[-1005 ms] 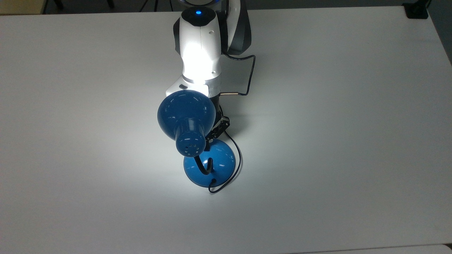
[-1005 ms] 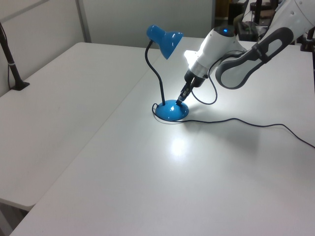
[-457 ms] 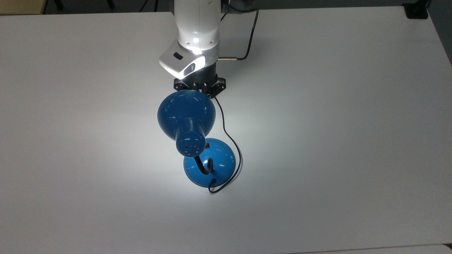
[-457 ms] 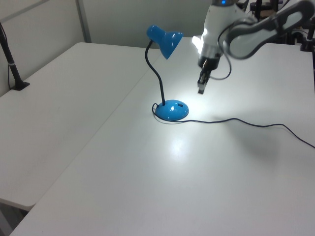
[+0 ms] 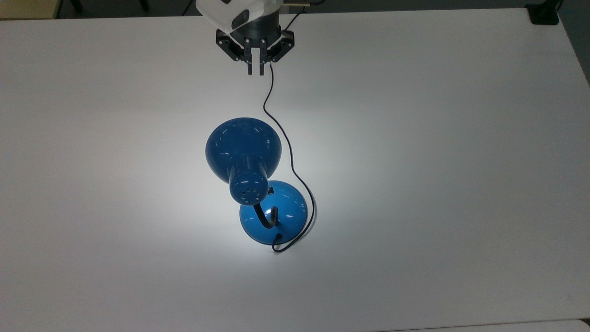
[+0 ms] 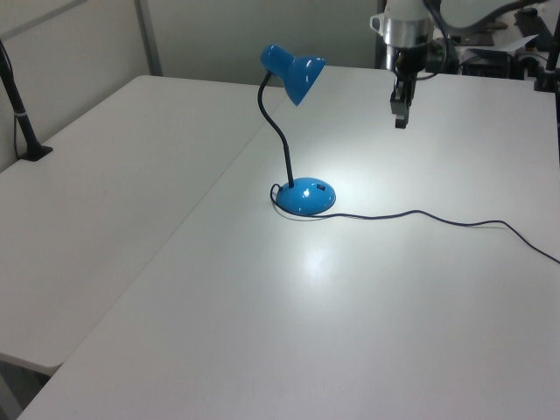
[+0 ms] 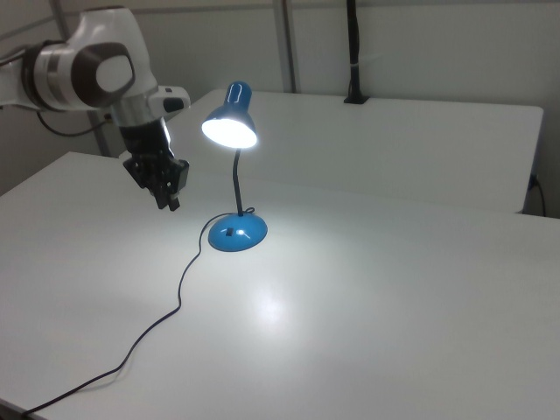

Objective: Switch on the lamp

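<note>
Gripper (image 5: 256, 69) has pulled well back from the base, fingers nearly together, holding nothing. Table (image 5: 461, 184): lamp (image 5: 243, 150) stands mid-table, lit. Looks top-heavy on a bendy neck; glossy, slippery. Press the switch (image 5: 271, 189) on the base, don't grab the shade

Top view looks straight down; left and right views face obliquely (both sharing the lamp (image 5: 256, 184)).
</note>
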Action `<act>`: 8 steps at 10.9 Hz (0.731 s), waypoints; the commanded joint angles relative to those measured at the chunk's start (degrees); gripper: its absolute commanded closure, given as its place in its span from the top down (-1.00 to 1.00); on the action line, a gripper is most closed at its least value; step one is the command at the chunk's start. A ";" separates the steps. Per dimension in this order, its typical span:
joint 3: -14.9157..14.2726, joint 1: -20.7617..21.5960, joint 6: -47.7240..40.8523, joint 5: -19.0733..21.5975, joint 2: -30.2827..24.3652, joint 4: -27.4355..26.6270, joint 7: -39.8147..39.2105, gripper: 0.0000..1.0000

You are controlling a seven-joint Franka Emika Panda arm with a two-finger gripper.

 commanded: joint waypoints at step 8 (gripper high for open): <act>-0.49 -0.98 -11.36 -0.30 -3.33 8.21 -1.24 1.00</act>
